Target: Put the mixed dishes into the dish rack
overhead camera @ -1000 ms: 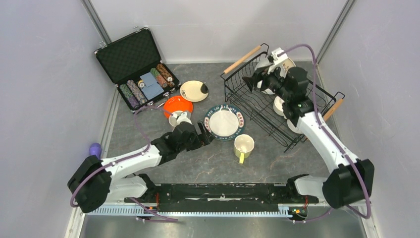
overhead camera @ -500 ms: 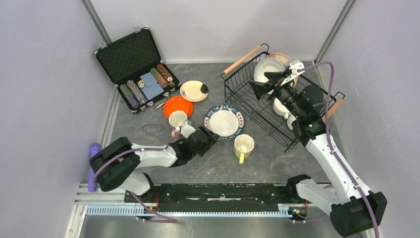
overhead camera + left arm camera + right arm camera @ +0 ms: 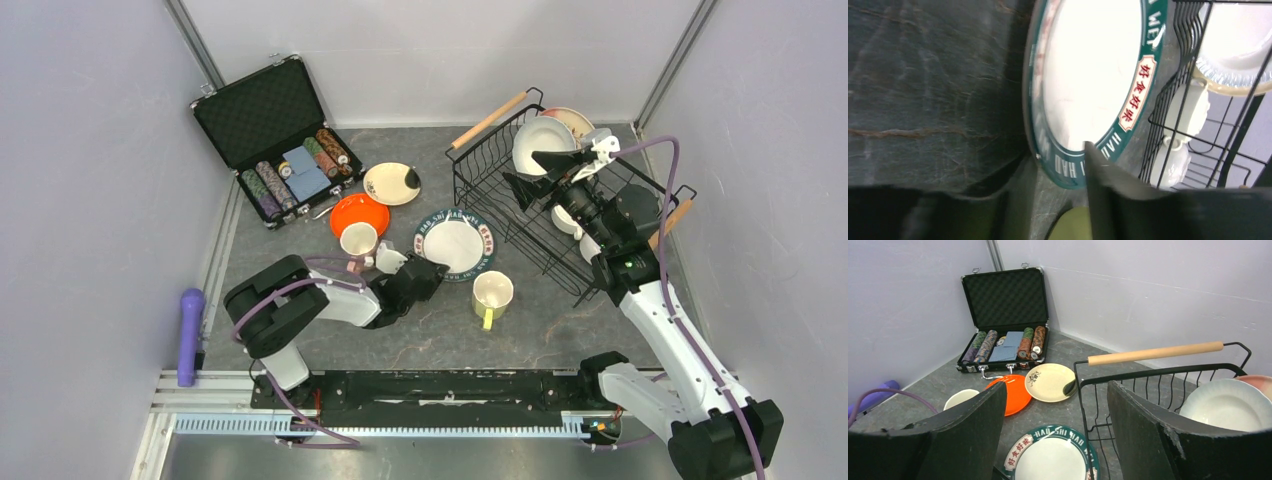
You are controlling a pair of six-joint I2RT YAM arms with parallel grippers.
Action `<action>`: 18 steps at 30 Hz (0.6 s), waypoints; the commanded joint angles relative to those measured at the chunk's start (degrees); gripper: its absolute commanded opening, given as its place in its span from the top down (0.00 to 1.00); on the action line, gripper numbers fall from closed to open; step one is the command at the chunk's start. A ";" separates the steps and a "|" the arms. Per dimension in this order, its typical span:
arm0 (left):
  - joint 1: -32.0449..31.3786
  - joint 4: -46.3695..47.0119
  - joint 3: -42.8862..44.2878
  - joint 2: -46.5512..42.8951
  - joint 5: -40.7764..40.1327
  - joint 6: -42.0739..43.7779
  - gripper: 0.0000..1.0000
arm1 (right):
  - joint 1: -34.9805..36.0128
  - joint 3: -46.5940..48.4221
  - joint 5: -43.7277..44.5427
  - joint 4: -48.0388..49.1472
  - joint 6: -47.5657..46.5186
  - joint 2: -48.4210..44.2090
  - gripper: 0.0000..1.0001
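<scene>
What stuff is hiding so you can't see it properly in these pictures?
Left tool: left wrist view, dark and blurred, so unclear if it grips the teal-rimmed plate.
Yellow-green mug: left wrist view, cut by the bottom edge.
White mugs: top view, right arm covers most.
Pink-cream plate: top view, white plate hides all but its rim.

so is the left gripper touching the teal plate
Cannot tell. In the left wrist view a finger of the left gripper overlaps the teal plate, but neither contact nor gap shows; the top view is no clearer.
</scene>
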 commanded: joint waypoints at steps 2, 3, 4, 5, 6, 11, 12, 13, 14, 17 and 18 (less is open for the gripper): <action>0.66 -1.98 -0.27 2.91 -6.30 1.15 0.79 | 0.17 -0.03 -1.40 3.47 1.62 -1.18 0.21; 0.61 0.87 -0.48 3.28 -7.13 3.77 0.95 | 0.16 -0.02 -1.64 3.60 1.73 -1.21 0.21; 0.61 3.26 -0.86 3.39 -7.77 6.07 0.98 | 0.10 -0.10 -2.25 3.85 1.70 -1.21 0.21; 0.65 4.55 -1.37 3.15 -8.32 7.42 0.98 | 0.13 -0.27 -2.55 4.30 1.88 -1.04 0.21; 0.61 6.06 -1.93 2.88 -8.59 8.78 0.98 | 0.16 -0.29 -2.53 4.30 2.06 -0.82 0.21; 0.63 6.67 -3.08 -1.35 -8.45 15.11 0.98 | 0.16 0.18 -2.37 2.67 1.66 -0.33 0.22; 0.60 5.83 -3.11 -2.72 -8.53 15.96 0.98 | 0.12 0.07 -2.17 2.88 1.71 -0.38 0.22; 0.62 4.42 -3.16 -3.97 -8.67 16.59 0.98 | 0.14 0.14 -2.19 2.96 1.78 -0.34 0.22; 0.53 2.72 -2.94 -5.55 -8.91 17.08 0.98 | 0.15 0.30 -2.29 2.96 1.96 -0.19 0.22; 0.52 -5.67 -1.67 -10.59 -10.09 17.25 0.98 | 0.14 0.92 -2.40 2.79 2.28 0.20 0.22; 0.52 -8.16 -1.33 -12.17 -10.57 17.02 0.98 | 0.16 0.99 -2.30 2.79 2.32 0.34 0.22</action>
